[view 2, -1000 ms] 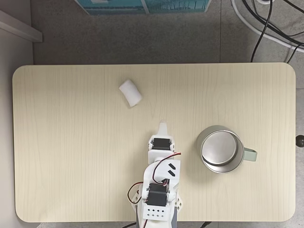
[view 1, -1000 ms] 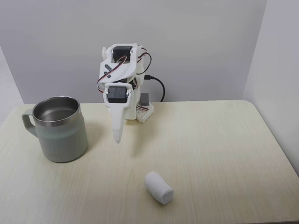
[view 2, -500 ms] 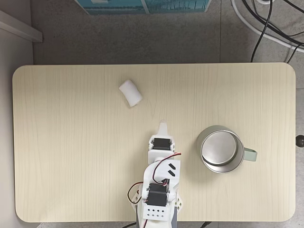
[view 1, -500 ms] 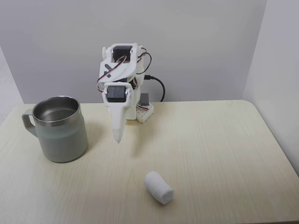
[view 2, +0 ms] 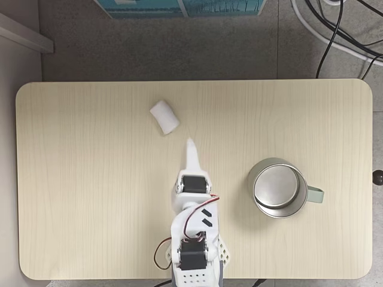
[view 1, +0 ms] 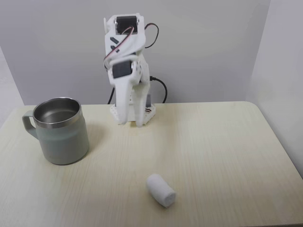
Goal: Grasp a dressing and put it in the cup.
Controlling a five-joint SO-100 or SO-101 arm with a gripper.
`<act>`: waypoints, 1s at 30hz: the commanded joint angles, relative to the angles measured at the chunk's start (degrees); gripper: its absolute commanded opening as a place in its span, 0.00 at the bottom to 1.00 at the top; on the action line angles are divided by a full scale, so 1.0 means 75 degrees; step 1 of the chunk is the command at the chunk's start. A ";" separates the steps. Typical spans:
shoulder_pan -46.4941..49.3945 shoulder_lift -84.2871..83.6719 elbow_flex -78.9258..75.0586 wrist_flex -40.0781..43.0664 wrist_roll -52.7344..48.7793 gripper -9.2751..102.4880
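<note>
The dressing (view 1: 161, 189), a small white gauze roll, lies on its side near the table's front edge in a fixed view; in the other fixed view the dressing (view 2: 164, 117) sits at the upper left of centre. The grey-green cup (view 1: 64, 142) stands upright at the left, steel inside bare, and the same cup (view 2: 275, 186) shows at the right from above. My white gripper (view 1: 131, 124) hangs raised in front of the arm base, open, fingers apart and nothing between them. From above, the gripper (view 2: 191, 146) points at the dressing, a short gap away.
The pale wooden table (view 1: 222, 151) has rounded corners and walls close behind and at the right. A black cable (view 1: 161, 87) runs from the arm base. On the floor beyond the table lie cables (view 2: 335, 30) and a teal box (view 2: 179, 7).
The arm has lifted and reached out toward the dressing, and the gripper has gone from shut to open. Dressing and cup have not moved.
</note>
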State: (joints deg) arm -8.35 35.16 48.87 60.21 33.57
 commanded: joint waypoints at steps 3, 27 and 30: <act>-0.0363 0.2098 0.1336 0.0070 0.1008 0.36; -0.1078 0.7395 0.3621 0.0223 0.2496 0.36; -0.1102 0.7770 0.3750 0.0199 0.2602 0.35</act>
State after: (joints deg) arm -16.70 92.64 74.18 61.52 52.38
